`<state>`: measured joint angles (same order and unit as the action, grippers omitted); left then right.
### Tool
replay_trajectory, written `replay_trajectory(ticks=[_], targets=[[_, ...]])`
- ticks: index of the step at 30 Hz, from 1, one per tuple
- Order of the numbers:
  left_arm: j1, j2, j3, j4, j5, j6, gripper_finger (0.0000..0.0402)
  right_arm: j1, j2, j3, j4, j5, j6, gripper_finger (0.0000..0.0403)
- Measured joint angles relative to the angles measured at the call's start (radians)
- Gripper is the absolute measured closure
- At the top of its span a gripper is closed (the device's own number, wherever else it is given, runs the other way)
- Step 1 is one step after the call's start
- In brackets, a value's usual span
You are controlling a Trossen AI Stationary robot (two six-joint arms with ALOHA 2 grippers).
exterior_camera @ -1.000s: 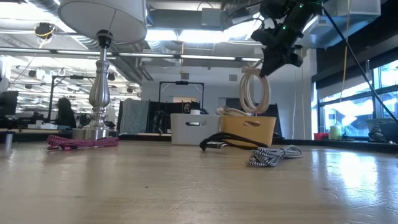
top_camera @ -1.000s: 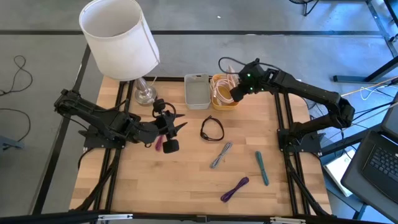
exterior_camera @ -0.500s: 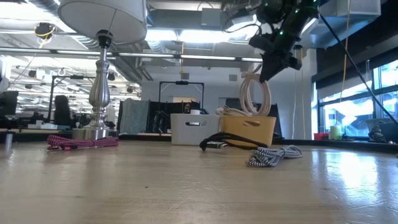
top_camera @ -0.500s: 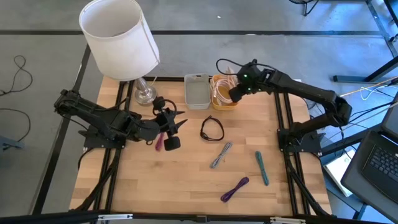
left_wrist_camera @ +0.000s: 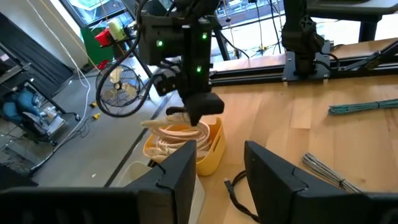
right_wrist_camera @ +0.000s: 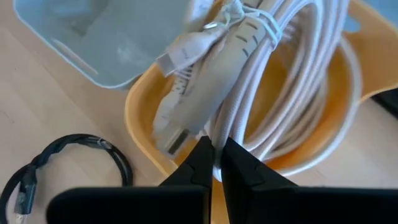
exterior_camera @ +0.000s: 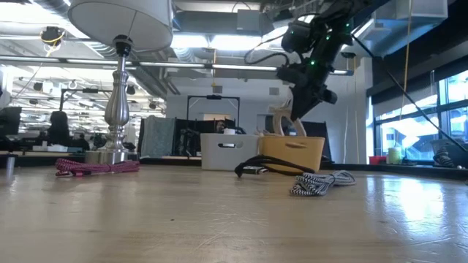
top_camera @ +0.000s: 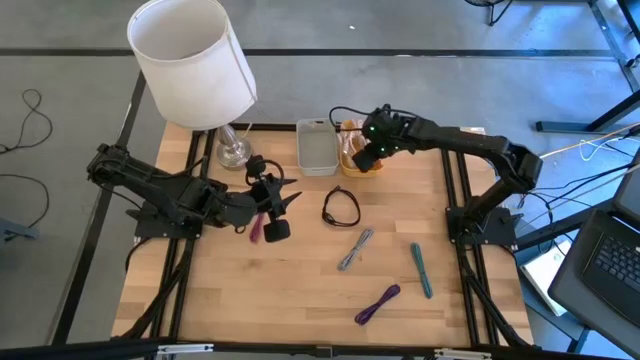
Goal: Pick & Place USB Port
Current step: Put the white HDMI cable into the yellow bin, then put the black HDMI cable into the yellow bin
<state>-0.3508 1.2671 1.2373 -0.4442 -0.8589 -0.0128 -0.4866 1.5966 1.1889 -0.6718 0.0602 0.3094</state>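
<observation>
A white cable coil (right_wrist_camera: 261, 68), tied into a bundle, sits partly inside the yellow bin (exterior_camera: 292, 153) at the table's far edge. Its loops show above the rim in the low view (exterior_camera: 281, 123). My right gripper (top_camera: 363, 156) hovers over that bin (right_wrist_camera: 143, 118), shut on the coil. My left gripper (top_camera: 289, 197) is open above the table's left half, beside a pink cable (top_camera: 255, 230) lying flat, and touches nothing. In the left wrist view its fingers (left_wrist_camera: 217, 165) are partly open, facing the yellow bin (left_wrist_camera: 208, 149). My right gripper pinches a few strands of the white coil (right_wrist_camera: 219, 132) between its two fingers, beside the plug ends. It comes from above, slanting down from the table's right side. The coil hangs below the fingers, its lower loops inside the yellow bin.
A grey bin (top_camera: 317, 147) stands left of the yellow one. A black cable (top_camera: 341, 207), a grey braided cable (top_camera: 355, 248), a teal cable (top_camera: 421, 270) and a purple cable (top_camera: 377, 303) lie on the wood. A lamp (top_camera: 190, 60) stands at the far left corner.
My right gripper has moved toward the table's left edge and down, still shut. The white coil, which hung clear above the yellow bin, has sunk with it and now sits mostly inside the bin.
</observation>
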Motion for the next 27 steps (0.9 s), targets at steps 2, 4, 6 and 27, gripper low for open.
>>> replay_trajectory(ticks=[2, 4, 6, 27], targets=[[0.0, 0.0, 0.0, 0.0, 0.0, 0.0, 0.0274, 0.0, 0.013, 0.001, 0.004, -0.009, -0.003, 0.039], [0.0, 0.0, 0.0, 0.0, 0.0, 0.0, 0.0274, 0.0, 0.02, 0.001, 0.01, -0.018, -0.004, 0.039], [0.0, 0.0, 0.0, 0.0, 0.0, 0.0, 0.0274, 0.0, 0.028, 0.001, 0.02, -0.039, -0.004, 0.039], [0.0, 0.0, 0.0, -0.001, 0.0, 0.0, 0.0274, 0.03, -0.064, 0.026, 0.055, -0.008, -0.031, 0.0197]])
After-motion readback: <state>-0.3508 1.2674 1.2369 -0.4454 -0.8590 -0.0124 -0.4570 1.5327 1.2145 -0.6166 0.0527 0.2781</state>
